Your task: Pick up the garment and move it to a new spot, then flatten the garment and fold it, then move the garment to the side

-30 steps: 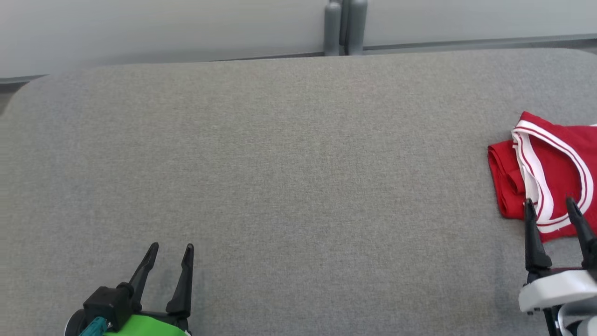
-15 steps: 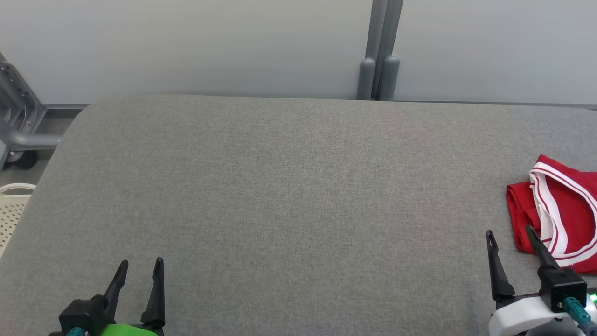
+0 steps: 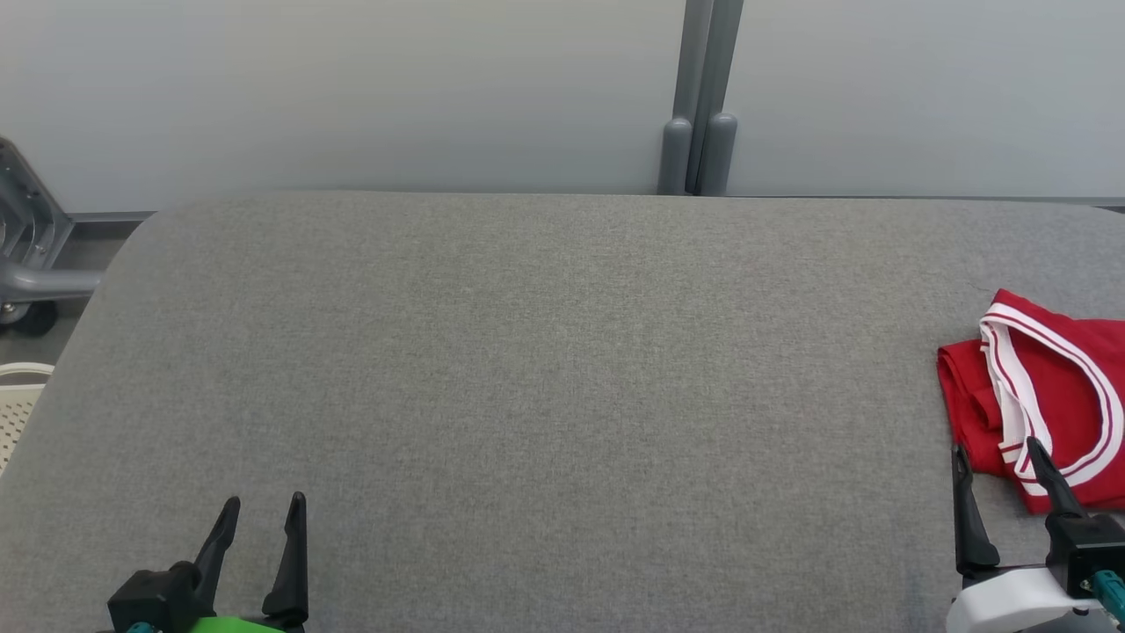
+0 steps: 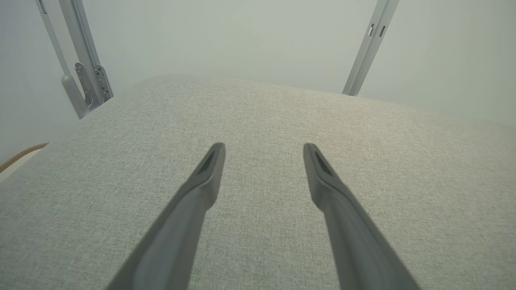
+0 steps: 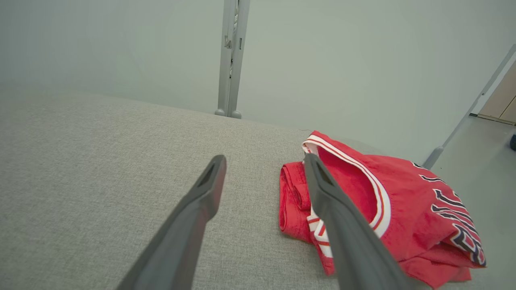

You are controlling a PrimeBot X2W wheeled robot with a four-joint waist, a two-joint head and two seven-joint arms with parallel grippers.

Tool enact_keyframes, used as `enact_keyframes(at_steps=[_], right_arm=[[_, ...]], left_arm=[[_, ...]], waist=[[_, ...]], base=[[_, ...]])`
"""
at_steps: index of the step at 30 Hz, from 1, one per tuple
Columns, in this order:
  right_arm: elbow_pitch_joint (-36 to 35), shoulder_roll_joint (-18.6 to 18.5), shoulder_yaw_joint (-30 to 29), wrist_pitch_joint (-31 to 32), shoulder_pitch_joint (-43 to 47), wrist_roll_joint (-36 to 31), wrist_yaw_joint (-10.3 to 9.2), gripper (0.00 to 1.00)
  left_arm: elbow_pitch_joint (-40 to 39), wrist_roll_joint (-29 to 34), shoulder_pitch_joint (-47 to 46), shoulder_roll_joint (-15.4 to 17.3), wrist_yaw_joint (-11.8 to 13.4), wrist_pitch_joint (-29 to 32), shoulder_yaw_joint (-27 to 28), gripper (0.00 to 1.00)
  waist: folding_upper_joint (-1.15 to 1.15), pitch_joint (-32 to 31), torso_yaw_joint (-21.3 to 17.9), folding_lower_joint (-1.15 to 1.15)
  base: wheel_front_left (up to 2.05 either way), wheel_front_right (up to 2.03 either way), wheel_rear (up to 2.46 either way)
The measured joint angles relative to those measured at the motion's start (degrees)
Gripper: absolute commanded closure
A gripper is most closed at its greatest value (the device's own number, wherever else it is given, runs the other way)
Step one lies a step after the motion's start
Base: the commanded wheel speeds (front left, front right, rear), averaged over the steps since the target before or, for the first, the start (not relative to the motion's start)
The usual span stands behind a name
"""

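Observation:
A red garment (image 3: 1059, 396) with white-and-red striped trim lies folded at the right edge of the grey padded table (image 3: 545, 387). In the right wrist view the garment (image 5: 403, 201) shows dark lettering on its far side. My right gripper (image 3: 999, 457) (image 5: 264, 161) is open at the garment's near left corner, above it, with nothing between its fingers. My left gripper (image 3: 261, 510) (image 4: 264, 149) is open over bare table at the lower left, far from the garment.
A grey post (image 3: 699, 97) stands behind the table against the pale wall. A metal frame with a wheel (image 3: 26, 272) and a pale perforated basket (image 3: 18, 404) sit off the table's left end.
The camera has tilted up and shifted, showing more wall. The right gripper has drawn back from over the garment's near edge to its near left corner. The left gripper stays open.

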Motion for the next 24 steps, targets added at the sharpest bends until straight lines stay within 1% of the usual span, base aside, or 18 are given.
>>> enact_keyframes(at_steps=[16,17,22,24], right_arm=[[0.9,0.4,0.0,0.0,0.4,0.7,0.03,0.0],[1.0,0.5,0.1,0.0,0.4,0.7,0.03,1.0],[3.8,1.2,0.2,0.4,0.8,0.7,0.03,1.0],[4.7,1.4,0.1,1.2,0.7,2.3,0.03,1.0]], left_arm=[[0.9,0.5,0.3,-0.8,-0.4,0.2,-0.2,0.0],[1.0,0.4,0.3,-0.8,-0.4,0.2,-0.2,1.0],[3.4,0.4,0.8,-1.7,-0.4,0.4,-0.9,1.0],[3.7,-0.8,0.9,-2.2,-0.4,0.9,-0.8,1.0]], waist=[[0.0,0.0,-0.9,0.0],[0.0,0.0,-0.9,0.0],[0.0,0.0,-1.0,0.0],[0.0,0.0,-1.0,0.0]], base=[[0.0,0.0,0.0],[0.0,0.0,0.0],[0.0,0.0,0.0],[0.0,0.0,0.0]])
